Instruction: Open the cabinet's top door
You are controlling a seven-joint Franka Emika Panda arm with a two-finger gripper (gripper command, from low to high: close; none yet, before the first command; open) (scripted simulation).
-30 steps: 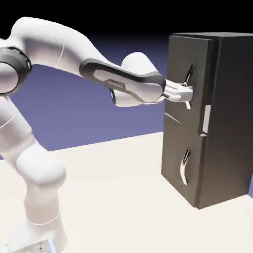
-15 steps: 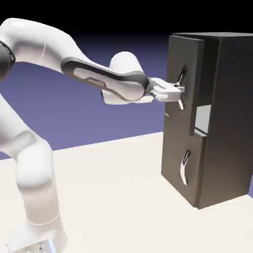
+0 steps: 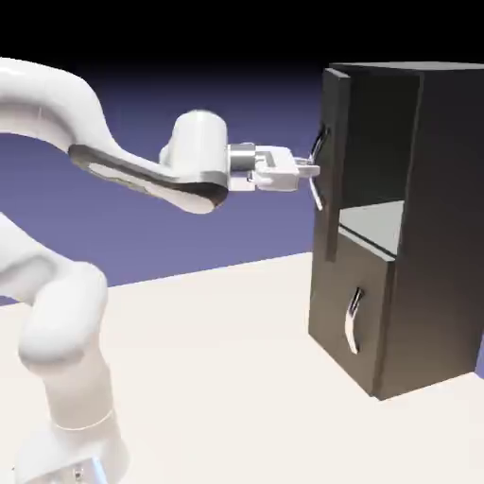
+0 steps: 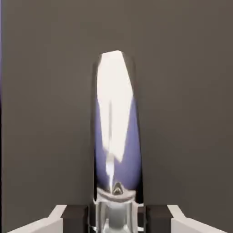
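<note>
The two-finger gripper (image 3: 313,171) is closed on the long curved silver handle (image 3: 325,141) of the top door (image 3: 329,222), with one finger on each side of the bar; the hand view shows the dark finger pads (image 4: 157,219) close against both sides of the metal. The hand points toward the exterior view's right, roughly level, and grips the handle around its middle, so that one end of the bar rises above the fingers and the other drops below them. Directly ahead of the hand is the dark grey panel of the top door, swung well out from its frame and seen nearly edge-on in the exterior view. Past the door, farther from the hand, the upper compartment (image 3: 378,142) stands open, with a pale grey floor (image 3: 376,223) lower than the fingers. The tall dark grey-black cabinet (image 3: 440,246) reaches both above and below the hand's height. Below the hand and farther toward the exterior view's right, the shorter lower door (image 3: 367,274) sits closed, carrying a smaller curved silver handle (image 3: 352,326). Behind the hand, the white arm (image 3: 57,106) extends to the exterior view's left, and the pale tabletop (image 3: 213,378) spreads beneath it. In the hand view the gripped handle shines white and blue-violet against the door's plain face.
</note>
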